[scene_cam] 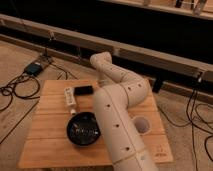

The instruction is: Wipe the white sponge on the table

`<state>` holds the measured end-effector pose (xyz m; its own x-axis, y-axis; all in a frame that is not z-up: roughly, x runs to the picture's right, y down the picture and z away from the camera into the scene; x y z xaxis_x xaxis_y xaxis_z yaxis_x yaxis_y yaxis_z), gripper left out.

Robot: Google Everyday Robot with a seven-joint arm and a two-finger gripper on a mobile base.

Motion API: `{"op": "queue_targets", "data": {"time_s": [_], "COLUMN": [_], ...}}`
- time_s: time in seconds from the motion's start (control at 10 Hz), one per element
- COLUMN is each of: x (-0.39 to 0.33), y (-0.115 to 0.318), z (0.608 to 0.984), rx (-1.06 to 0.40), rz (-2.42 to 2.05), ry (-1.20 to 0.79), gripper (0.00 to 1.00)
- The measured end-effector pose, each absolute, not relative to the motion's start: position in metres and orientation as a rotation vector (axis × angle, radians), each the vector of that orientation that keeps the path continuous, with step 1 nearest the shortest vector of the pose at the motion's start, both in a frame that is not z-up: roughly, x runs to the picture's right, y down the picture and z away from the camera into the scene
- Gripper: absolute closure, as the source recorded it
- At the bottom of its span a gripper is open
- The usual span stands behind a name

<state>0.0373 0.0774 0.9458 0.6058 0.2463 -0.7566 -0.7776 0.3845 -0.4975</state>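
the light-brown wooden plank table (50, 145) stands in the middle. on it, at front centre, sits the round black bowl (83, 129). behind the bowl, toward the left, lies the long narrow white item (70, 98), and the flat black rectangular object (83, 90) is just beside it on the right. the thick white robot arm (117, 125) rises over the table right of the bowl. the round white cup (141, 124) stands right of the arm. the gripper is hidden behind the arm, over the table's back middle.
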Motion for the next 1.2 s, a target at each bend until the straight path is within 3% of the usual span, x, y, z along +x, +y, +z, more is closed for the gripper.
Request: {"op": "queue_targets", "data": {"time_s": [0.4, 1.0, 1.2], "x": [0.094, 0.151, 0.156], "y": [0.094, 0.055, 0.049], "z": [0.931, 0.943, 0.947], "rx": [-0.920, -0.772, -0.760], "rz": [0.780, 0.951, 0.985], "ry": [0.744, 0.775, 0.771], "gripper": [1.00, 1.00, 0.96]}}
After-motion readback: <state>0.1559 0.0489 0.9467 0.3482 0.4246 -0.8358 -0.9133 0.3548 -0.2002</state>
